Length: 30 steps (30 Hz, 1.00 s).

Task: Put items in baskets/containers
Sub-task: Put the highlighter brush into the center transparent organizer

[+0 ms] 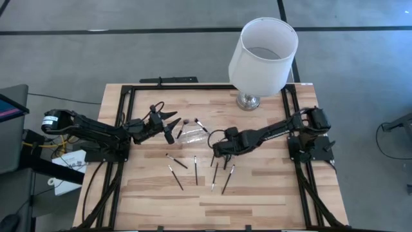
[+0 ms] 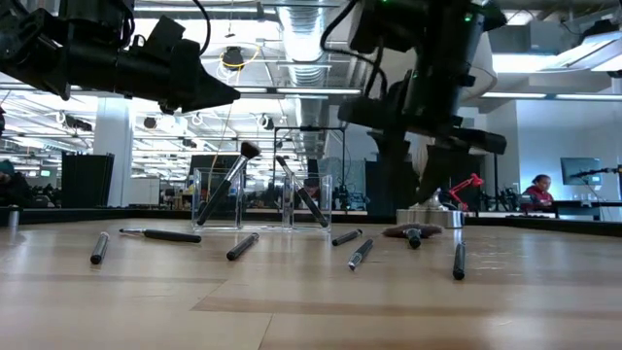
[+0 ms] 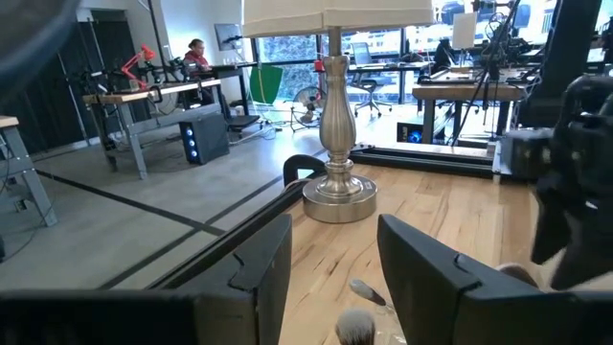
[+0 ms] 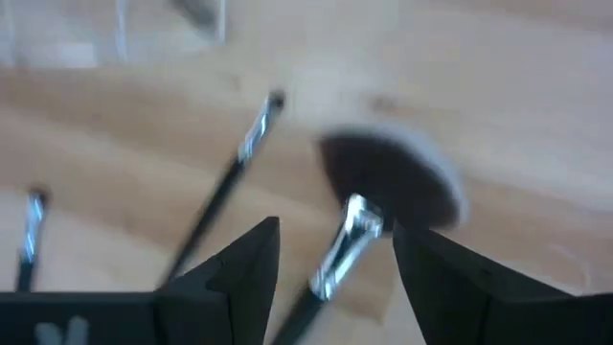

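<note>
A small clear container (image 1: 190, 135) stands on the wooden table, with two brushes (image 2: 225, 185) leaning in it, heads up. Several thin dark brushes (image 1: 196, 170) lie flat on the table nearer the front. My left gripper (image 1: 170, 126) is open and empty, raised just left of the container; its wrist view shows the brush heads (image 3: 356, 326) below its fingers. My right gripper (image 4: 335, 235) is open, pointing down. Its fingers are still above the silver ferrule of the fluffy dark-headed brush (image 4: 388, 182), which lies on the table right of the container.
A tall lamp with a white shade (image 1: 262, 55) on a silver base (image 3: 337, 187) stands at the table's far edge, right of centre. A black frame (image 1: 129, 96) runs along the table's sides. The near part of the table has bare wood (image 1: 206, 206).
</note>
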Tool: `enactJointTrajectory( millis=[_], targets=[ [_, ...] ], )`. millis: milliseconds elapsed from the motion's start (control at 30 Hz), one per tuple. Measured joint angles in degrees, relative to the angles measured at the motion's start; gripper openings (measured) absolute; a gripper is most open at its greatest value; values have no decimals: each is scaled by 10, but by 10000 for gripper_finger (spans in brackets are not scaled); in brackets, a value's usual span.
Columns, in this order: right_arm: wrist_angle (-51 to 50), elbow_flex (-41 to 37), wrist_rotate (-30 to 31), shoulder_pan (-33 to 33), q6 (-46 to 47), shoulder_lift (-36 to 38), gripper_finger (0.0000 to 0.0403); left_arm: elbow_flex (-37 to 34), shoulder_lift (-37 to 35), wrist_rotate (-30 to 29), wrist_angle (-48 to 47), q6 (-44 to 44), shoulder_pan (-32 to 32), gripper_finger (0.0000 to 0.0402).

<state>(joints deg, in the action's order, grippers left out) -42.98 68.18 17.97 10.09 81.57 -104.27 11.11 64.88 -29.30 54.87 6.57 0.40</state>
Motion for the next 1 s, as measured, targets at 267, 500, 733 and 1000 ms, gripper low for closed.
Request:
enactJointTrajectory(
  millis=[267,500,733,1000],
  targets=[
    [0,0,75,57,106,0,171,0,0,0,0,0,0,154],
    [-2,-2,74,66,130,-22,167,0,0,0,0,0,0,154],
    [25,-1,60,40,129,-83,168,-1,0,0,0,0,0,154],
    [21,4,128,33,129,-129,165,-7,0,0,3,0,0,154]
  ],
)
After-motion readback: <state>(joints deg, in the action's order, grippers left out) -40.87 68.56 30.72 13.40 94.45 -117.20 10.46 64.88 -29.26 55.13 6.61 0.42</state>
